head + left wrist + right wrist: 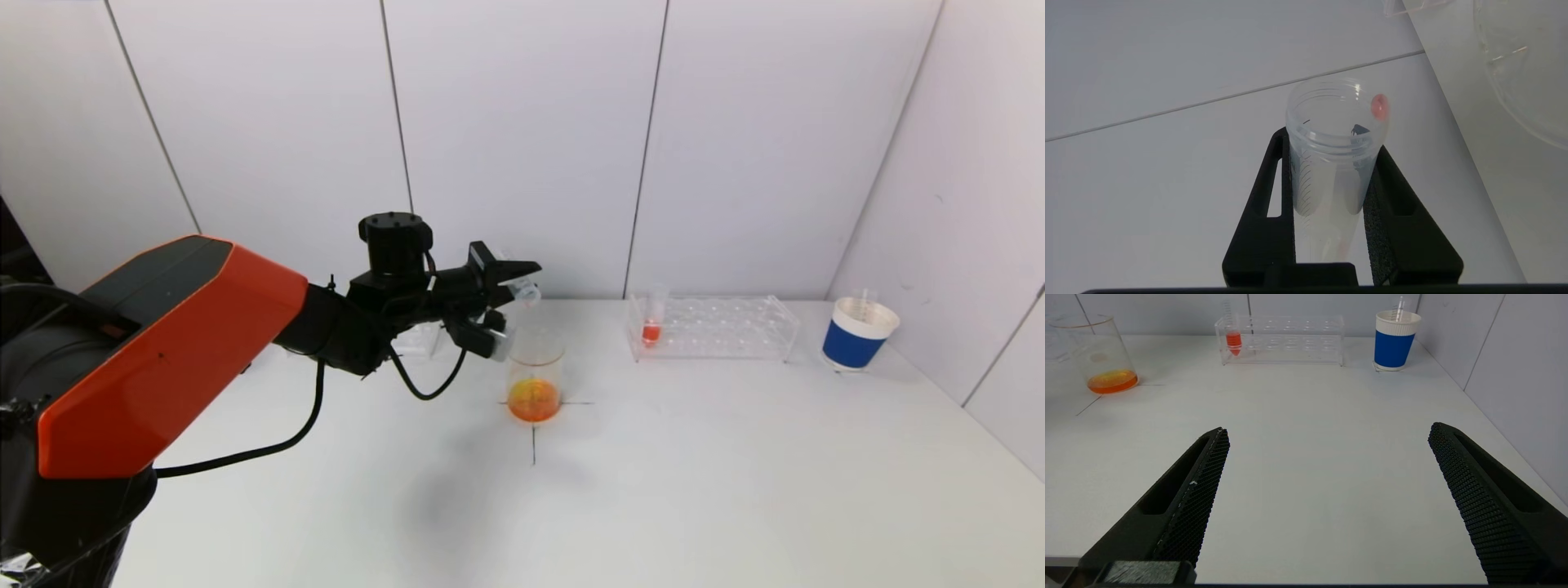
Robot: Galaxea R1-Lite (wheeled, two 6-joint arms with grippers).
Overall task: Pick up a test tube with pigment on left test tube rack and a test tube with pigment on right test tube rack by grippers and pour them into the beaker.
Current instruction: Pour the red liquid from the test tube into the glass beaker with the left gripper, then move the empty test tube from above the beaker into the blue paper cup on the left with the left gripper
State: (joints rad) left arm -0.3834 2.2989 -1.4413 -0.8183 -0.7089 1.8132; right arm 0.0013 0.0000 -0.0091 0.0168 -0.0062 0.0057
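The left gripper clamps an empty tube above the beaker, which holds orange liquid. Right of the beaker, a rack holds one red-filled tube. The right gripper gapes wide, holding nothing.

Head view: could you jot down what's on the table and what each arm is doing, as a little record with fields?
left gripper: above the beaker, fingers shut on a tipped test tube
held tube: looks emptied, one pink drop at its rim
beaker: orange liquid in the bottom
right rack: one test tube with red pigment standing at its left end
blue cup: beyond the rack, near the right wall
right gripper: well above the table, fingers open, holding nothing
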